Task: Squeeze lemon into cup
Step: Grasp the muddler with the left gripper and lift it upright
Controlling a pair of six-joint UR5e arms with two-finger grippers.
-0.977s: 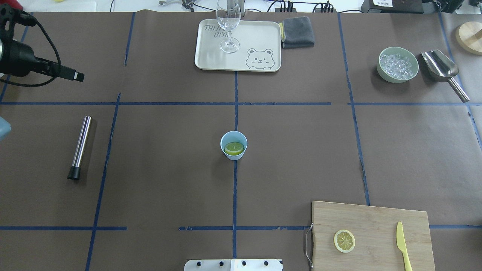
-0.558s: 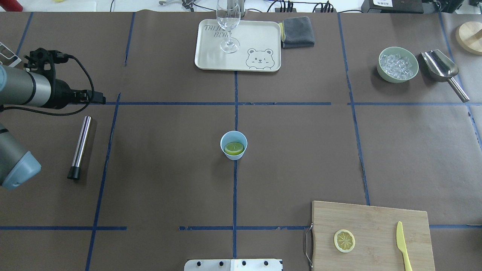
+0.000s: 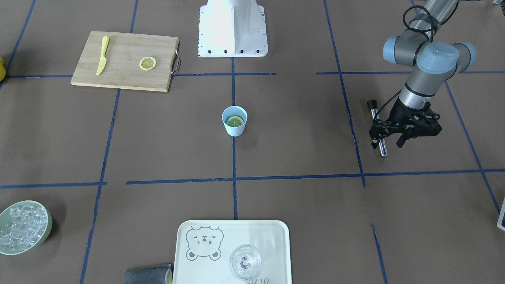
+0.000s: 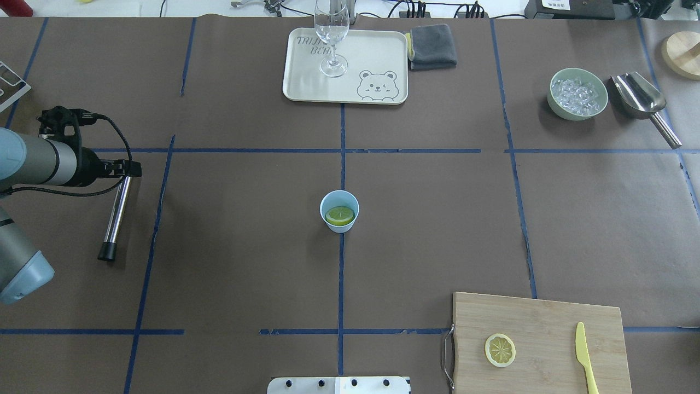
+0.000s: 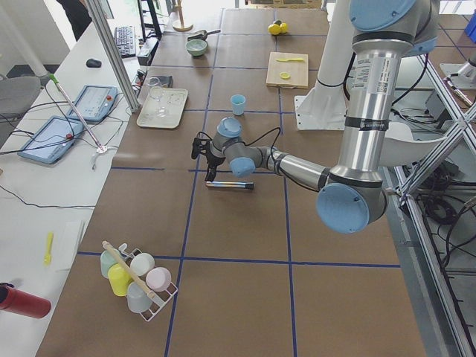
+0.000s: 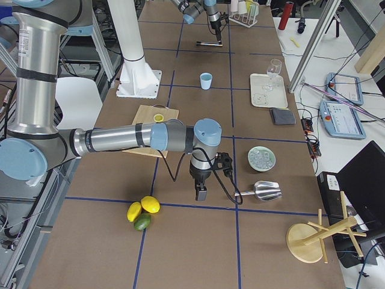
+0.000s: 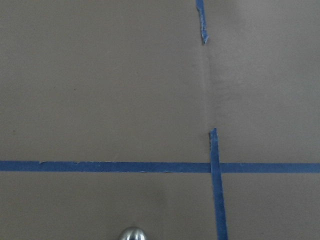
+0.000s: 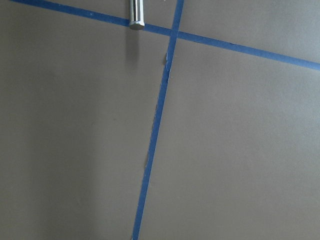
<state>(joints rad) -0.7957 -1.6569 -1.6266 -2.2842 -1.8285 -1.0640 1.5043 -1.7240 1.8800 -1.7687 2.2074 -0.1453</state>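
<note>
The pale blue cup [image 4: 339,225] stands at the table's middle, also in the front view [image 3: 234,129]. A lemon slice [image 4: 339,215] lies inside it. A second lemon slice [image 4: 500,350] lies on the wooden cutting board [image 4: 547,317]. My left gripper [image 3: 388,139] is open, far left of the cup, its fingers on either side of the far end of a steel muddler [image 4: 116,213] lying on the table. My right gripper [image 6: 200,192] shows only in the exterior right view, low near the scoop's handle; I cannot tell if it is open or shut.
A yellow plastic knife [image 4: 584,355] lies on the board. A cream tray [image 4: 306,82] with a clear glass [image 4: 332,33] stands at the far middle beside a grey cloth [image 4: 433,46]. A green ice bowl [image 4: 578,94] and metal scoop [image 4: 640,97] sit far right.
My left arm has swung in from the far left edge and brought its gripper over the muddler's far end. The cup and both lemon slices have not moved.
</note>
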